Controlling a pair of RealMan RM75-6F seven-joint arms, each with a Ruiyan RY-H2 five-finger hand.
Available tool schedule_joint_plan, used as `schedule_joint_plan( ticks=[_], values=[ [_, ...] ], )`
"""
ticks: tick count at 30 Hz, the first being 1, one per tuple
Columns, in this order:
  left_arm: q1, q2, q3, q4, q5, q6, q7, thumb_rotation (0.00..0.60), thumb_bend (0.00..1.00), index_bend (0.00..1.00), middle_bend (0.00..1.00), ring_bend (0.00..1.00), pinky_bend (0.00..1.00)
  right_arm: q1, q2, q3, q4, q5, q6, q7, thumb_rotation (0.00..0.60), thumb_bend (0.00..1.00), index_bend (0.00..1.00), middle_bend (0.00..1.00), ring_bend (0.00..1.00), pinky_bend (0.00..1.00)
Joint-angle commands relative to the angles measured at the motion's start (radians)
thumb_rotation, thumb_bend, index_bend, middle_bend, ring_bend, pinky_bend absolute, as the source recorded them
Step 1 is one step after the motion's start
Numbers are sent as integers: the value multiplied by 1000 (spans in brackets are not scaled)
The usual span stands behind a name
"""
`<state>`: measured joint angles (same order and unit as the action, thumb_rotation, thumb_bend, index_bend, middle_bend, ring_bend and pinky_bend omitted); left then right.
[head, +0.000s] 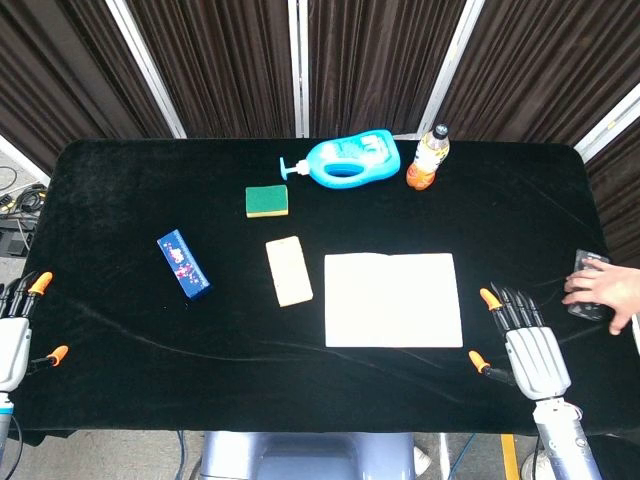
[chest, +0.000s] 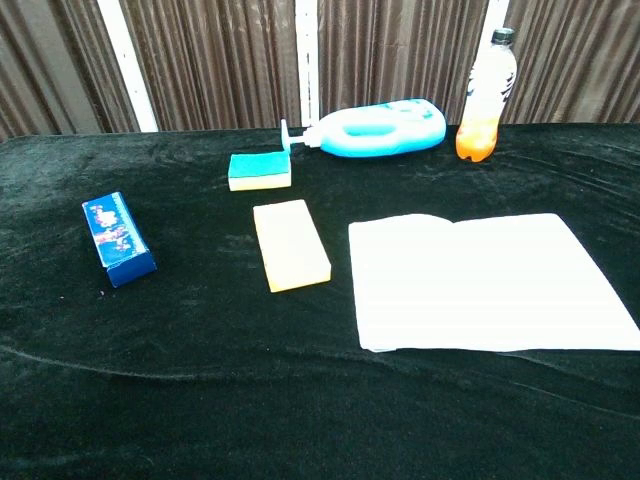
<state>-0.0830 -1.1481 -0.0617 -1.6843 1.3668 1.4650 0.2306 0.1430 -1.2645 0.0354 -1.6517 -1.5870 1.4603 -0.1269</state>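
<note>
Both hands hover empty with fingers spread above the black table (head: 120, 180). The left hand (head: 14, 335) is at the near left edge. The right hand (head: 525, 340) hovers just beside the white sheet (head: 392, 299).

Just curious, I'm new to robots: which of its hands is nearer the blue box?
Left. The left hand is at the table edge, on the blue box's side; the right hand is across, past the white sheet.

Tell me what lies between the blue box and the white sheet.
The pale yellow block lies on the black cloth between the blue box and the white sheet; both views show it.
</note>
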Motion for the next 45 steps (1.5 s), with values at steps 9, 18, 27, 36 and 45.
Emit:
schedule_joint_plan(
  ticks=[9,18,27,36,45],
  values=[
    [2,-3,-1,-4,-2,4,6,600,66,0,0,0,0,-3,4,-2,-3,-9,9,6,600,169,0,0,0,0],
    [0,-3,-2,-5,-2,2,10,600,68,0,0,0,0,-3,5,0,-3,-7,8,10,600,169,0,0,0,0],
    [1,0,-2,-4,-8,-1,5,600,73,0,0,0,0,4,-7,-3,0,-23,5,10,600,169,0,0,0,0],
    [6,10,-6,-14,-12,5,-8,600,76,0,0,0,0,48,-52,-9,-100,-64,-50,-57,600,169,0,0,0,0],
    [6,17,-11,-12,-22,1,-18,600,80,0,0,0,0,141,-203,46,-205,59,-206,-201,600,179,0,0,0,0]
  ],
)
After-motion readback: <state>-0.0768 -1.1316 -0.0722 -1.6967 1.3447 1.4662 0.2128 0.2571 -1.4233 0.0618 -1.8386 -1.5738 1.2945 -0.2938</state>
